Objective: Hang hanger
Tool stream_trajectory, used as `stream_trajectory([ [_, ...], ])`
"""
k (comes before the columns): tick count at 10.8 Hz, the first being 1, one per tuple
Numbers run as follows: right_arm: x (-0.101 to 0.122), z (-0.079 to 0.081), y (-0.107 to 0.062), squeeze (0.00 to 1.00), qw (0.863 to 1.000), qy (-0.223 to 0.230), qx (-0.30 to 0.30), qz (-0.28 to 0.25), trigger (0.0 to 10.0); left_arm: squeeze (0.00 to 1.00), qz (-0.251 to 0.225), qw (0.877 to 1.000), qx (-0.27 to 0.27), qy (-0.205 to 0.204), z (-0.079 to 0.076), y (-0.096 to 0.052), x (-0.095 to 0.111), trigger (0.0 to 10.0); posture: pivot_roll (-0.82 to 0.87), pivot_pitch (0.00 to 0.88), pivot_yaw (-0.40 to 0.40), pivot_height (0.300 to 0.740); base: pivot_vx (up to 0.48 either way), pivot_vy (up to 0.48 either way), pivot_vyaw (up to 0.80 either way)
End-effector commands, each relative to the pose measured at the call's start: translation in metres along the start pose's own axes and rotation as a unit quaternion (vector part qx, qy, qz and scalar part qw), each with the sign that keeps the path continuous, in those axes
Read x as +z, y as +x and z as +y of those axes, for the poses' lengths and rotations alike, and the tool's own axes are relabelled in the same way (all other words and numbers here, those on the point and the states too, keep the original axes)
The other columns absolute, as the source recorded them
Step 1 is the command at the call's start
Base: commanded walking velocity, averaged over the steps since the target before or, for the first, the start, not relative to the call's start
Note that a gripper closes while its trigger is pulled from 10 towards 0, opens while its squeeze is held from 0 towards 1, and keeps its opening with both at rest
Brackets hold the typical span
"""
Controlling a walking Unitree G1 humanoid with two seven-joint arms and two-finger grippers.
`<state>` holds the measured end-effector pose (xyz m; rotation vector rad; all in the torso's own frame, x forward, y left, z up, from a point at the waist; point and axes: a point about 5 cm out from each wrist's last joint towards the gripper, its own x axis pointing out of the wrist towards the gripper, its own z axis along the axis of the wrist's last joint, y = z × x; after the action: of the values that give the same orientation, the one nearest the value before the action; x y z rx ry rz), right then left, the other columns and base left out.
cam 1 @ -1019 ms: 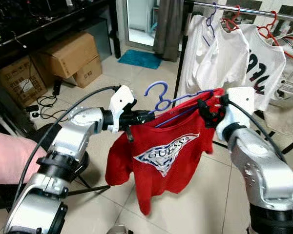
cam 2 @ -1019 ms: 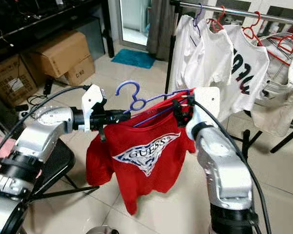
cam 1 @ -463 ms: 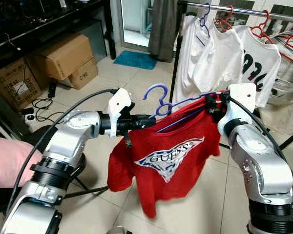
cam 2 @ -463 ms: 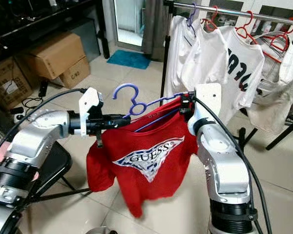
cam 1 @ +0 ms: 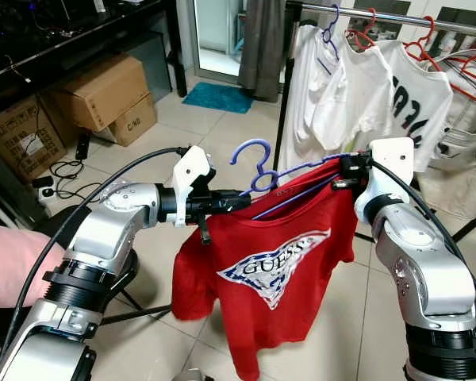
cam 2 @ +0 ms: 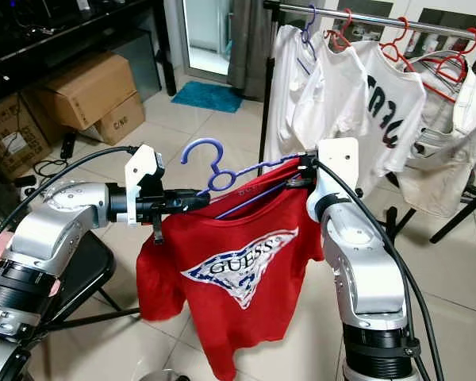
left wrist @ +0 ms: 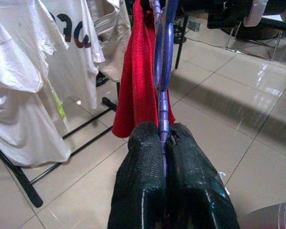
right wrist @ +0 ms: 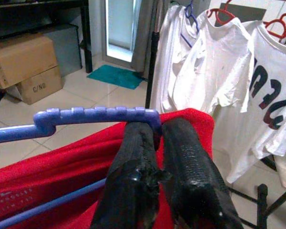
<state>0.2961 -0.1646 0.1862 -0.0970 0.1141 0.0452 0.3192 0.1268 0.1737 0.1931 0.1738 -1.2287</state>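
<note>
A purple plastic hanger (cam 1: 258,163) carrying a red T-shirt (cam 1: 270,262) is held in the air between both arms, short of the metal clothes rail (cam 1: 381,16). The left tool (cam 1: 242,200) is clamped on the hanger close beside its hook, the right tool (cam 1: 343,168) on a notched end. White shirts (cam 1: 365,87) hang along the rail. Closed cardboard boxes (cam 1: 107,91) sit on the tiled floor (cam 1: 214,127). The left wrist view shows the hanger's thin bar pinched between textured black fingertips (left wrist: 148,157).
</note>
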Motion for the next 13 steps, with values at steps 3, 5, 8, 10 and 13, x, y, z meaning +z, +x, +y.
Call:
stream_trajectory([
  [3,0.007,-0.007,0.0,0.0,1.0,0.008,-0.008,-0.019,0.0,0.0,-0.008,0.999,0.04,0.022,0.014,-0.011,0.013,0.0,0.09,0.038,0.031,0.74,0.0,0.0,0.0],
  [5,0.01,-0.011,0.0,0.0,0.999,0.016,-0.009,-0.029,0.0,0.0,-0.006,0.999,0.042,0.021,0.013,-0.012,0.011,0.0,0.09,0.038,0.028,0.74,0.0,0.0,0.0],
  [8,0.014,-0.015,0.003,0.0,0.999,0.001,0.006,-0.033,10.0,0.0,-0.013,0.996,0.085,0.018,0.021,-0.014,0.012,0.0,0.09,0.033,0.021,0.74,0.0,0.0,0.0],
  [10,0.013,-0.01,0.001,1.0,0.999,0.025,0.013,-0.036,10.0,0.0,-0.015,0.996,0.086,0.018,0.021,-0.014,0.012,0.0,0.09,0.029,0.018,0.74,0.0,0.0,0.0],
  [13,0.003,-0.002,-0.008,1.0,0.998,0.049,0.031,-0.016,10.0,0.0,-0.022,0.996,0.09,0.016,0.021,-0.012,0.012,0.0,0.08,0.023,0.021,0.74,0.0,0.0,0.0],
])
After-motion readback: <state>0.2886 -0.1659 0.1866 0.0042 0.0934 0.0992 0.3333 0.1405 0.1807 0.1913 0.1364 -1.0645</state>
